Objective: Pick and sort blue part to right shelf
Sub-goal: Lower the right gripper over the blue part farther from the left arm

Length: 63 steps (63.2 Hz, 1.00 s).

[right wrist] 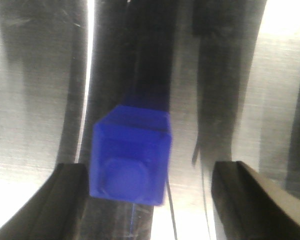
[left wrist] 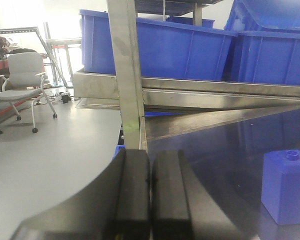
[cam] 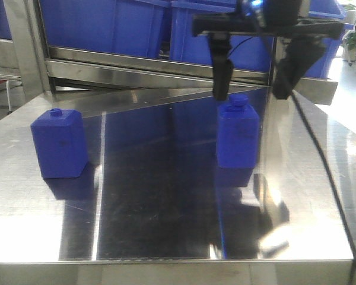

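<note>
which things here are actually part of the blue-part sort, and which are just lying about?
Job: blue part below the open right gripper; second blue part, left on the table; shelf holding blue bins.
Lying about: office chair beyond the table; left gripper, shut, holding nothing.

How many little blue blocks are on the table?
2. The left part stands alone near the table's left edge; the right part stands under the open right gripper. None looks hidden.
</note>
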Tool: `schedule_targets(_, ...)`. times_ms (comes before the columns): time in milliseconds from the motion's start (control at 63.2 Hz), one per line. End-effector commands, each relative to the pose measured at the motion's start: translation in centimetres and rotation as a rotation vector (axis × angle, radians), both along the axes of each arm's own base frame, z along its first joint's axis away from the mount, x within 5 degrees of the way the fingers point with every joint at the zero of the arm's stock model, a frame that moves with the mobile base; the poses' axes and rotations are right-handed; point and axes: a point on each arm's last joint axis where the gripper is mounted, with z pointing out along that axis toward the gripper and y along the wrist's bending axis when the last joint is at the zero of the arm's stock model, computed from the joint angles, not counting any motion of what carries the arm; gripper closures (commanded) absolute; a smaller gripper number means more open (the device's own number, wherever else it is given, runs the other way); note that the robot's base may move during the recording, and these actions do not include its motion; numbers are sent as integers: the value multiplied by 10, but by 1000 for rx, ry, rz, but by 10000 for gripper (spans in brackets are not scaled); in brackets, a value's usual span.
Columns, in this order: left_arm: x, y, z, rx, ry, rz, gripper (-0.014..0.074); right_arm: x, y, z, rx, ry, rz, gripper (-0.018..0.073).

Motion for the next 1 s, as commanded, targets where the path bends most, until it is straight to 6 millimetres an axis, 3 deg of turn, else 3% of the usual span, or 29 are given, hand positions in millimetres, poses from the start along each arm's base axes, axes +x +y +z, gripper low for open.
schedule_targets(0,-1,0,0,-13,-74,4,472,0,4,25,33,-69,-6,-26)
schedule_targets(459,-1,0,0,-13,-74,4,472,14,14,-15,2,19,-79,-26)
schedule_targets(760,-1,0,0,-13,-74,4,472,16,15,-20,-2,19,-77,-23)
schedule_targets(981,-1,0,0,-13,-74,4,472,15,15,-23,-7,27,-77,129)
